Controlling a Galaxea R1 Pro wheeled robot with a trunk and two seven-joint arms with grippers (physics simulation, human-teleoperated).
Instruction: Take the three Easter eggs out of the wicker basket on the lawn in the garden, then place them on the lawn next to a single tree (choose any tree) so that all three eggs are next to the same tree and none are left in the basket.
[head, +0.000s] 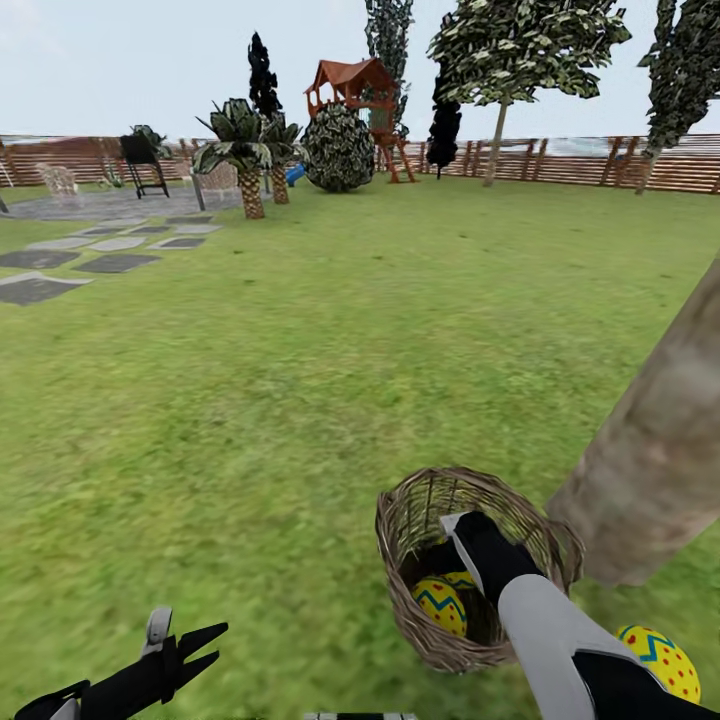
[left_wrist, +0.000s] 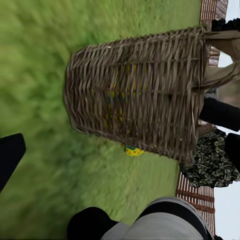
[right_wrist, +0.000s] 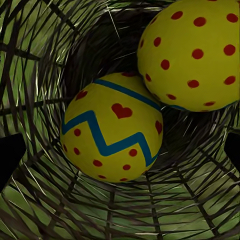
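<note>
Two eggs (right_wrist: 112, 127) lie touching in the basket (head: 400, 520), plain from the right wrist; from the head, the right claw (head: 478, 545), reaching inside, hides most of them. A third egg (head: 658, 660) sits on the lawn (head: 300, 380) at the basket's four o'clock, beside the tree (head: 660, 450), whose trunk is cut off at the frame. I cannot tell how wide the right claw stands. The left claw (head: 200, 648) hangs parted, empty, at eight o'clock.

Eggs (right_wrist: 112, 132) yellow, red dots plus a red heart, blue zigzag band. Wicker basket (head: 405, 520) brown open weave. Lawn (head: 300, 380) green. Tree trunk (head: 660, 450) mottled grey-brown.
</note>
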